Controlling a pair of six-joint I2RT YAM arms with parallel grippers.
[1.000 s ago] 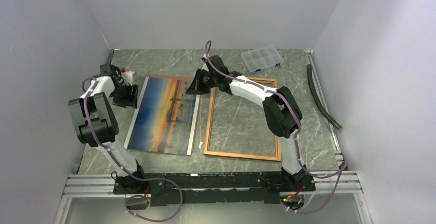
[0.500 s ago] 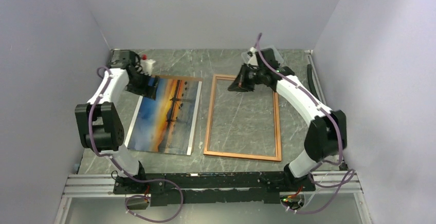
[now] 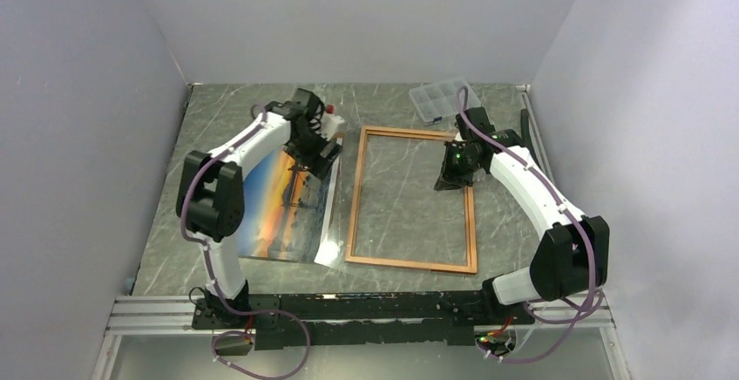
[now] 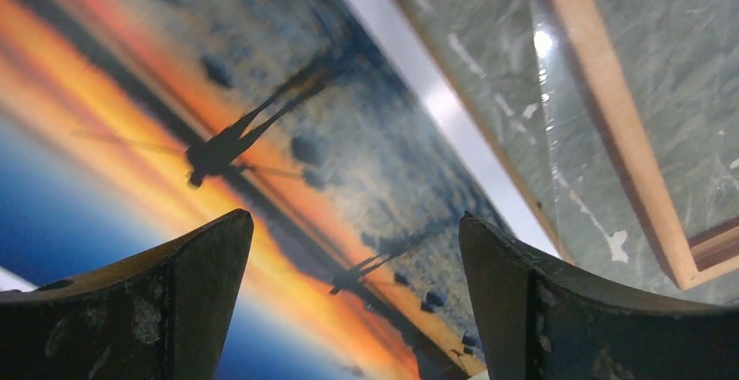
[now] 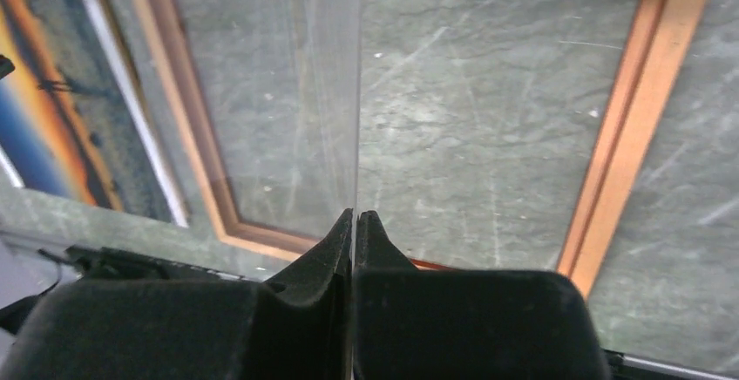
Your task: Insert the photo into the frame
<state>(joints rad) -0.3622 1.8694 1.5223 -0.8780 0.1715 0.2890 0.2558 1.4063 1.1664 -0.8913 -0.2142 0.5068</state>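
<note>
Left gripper (image 4: 353,219) hangs wide open over the photo (image 4: 131,136). Right gripper (image 5: 355,214) is pinched tight on a clear pane (image 5: 296,92) above the frame (image 5: 632,110).

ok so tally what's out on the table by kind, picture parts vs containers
picture parts: 3 (photo, frame, clear sheet pinched edge-on in the right gripper)
containers: 1 (compartment box)
total: 4
</note>
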